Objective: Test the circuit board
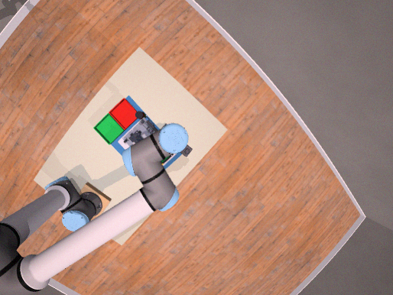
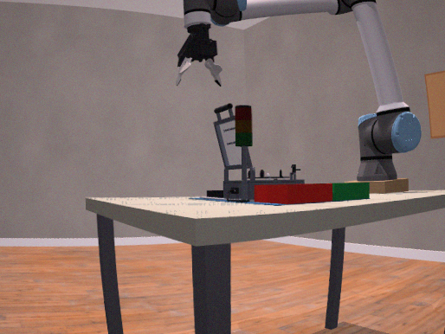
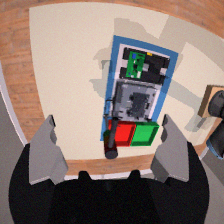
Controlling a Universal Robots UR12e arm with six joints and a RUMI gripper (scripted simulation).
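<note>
The green circuit board (image 3: 135, 64) lies in the black tray (image 3: 145, 65) at the far end of the blue mat in the wrist view. The tester (image 3: 135, 98) sits in the middle of the mat, its lid (image 2: 227, 140) standing open. The signal light tower (image 2: 243, 125) stands by the tester; none of its lamps looks lit. The red bin (image 3: 121, 134) and green bin (image 3: 145, 134) sit side by side at the near end. My gripper (image 2: 198, 74) hangs high above the tester, open and empty, fingers pointing down.
The arm's base (image 2: 381, 173) stands on a wooden block at the table's far right. In the top view the arm (image 1: 153, 168) covers the tray and part of the tester. The bins (image 1: 116, 120) show beside it.
</note>
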